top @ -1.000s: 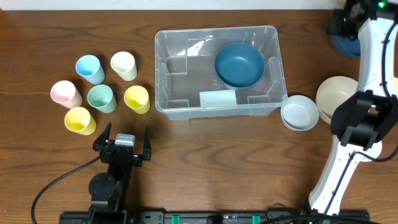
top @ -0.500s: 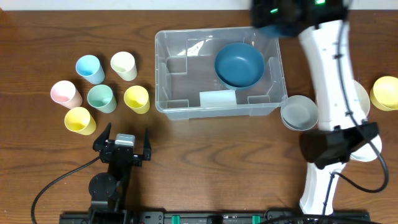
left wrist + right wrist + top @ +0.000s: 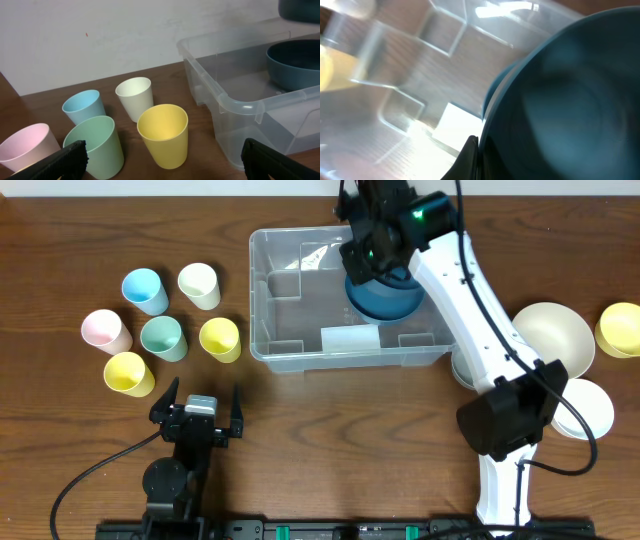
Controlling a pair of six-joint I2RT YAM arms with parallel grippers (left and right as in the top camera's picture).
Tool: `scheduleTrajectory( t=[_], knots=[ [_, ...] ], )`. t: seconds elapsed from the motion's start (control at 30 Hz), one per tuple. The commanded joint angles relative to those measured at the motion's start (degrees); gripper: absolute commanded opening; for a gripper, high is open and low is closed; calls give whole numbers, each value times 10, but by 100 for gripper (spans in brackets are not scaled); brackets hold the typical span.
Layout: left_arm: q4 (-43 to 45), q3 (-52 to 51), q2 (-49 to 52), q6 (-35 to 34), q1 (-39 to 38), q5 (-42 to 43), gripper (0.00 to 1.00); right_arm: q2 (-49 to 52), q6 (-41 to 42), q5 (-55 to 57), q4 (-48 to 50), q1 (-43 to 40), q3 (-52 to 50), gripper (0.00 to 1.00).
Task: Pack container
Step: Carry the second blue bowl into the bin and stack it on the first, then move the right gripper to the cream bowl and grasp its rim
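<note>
Right gripper point(image 3: 476, 152) is clamping a dark blue bowl point(image 3: 560, 100) by its rim, hanging it over a second blue bowl point(image 3: 295, 62) inside the container point(image 3: 268, 300) at table centre. Left gripper point(image 3: 198, 412) is idling agape. Cups point(image 3: 160, 335) and pale bowls point(image 3: 550, 330) are waiting outside; packing looks barely begun.

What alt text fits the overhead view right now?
The right end effector holds a dark blue bowl over the right half of the clear container. Six pastel cups stand left of it, pale bowls lie to its right, and the left end effector sits open near the front edge.
</note>
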Motion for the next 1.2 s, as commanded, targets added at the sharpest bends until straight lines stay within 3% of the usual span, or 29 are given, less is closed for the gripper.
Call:
scheduleTrajectory(
  t=[0.0,0.27,0.33,0.43,0.53,0.9,1.17],
  knots=[
    [-20,-9,-3,2,3,9,98,4,6,14,20,1,-45,2],
    [-20,-9,-3,2,3,9,98,4,6,14,90,1,-109,7],
    [-20,-9,-3,2,3,9,98,4,6,12,100,1,-117,16],
    [-20,-9,-3,2,3,9,98,4,6,12,99,1,-121,45],
    [-20,-9,-3,2,3,9,98,4,6,12,99,1,-121,57],
    [-20,-9,-3,2,3,9,98,-65,21,-19,51,-10,-82,62],
    [-20,-9,-3,2,3,9,98,-151,101,42,-45,-95,-82,66]
  ],
)
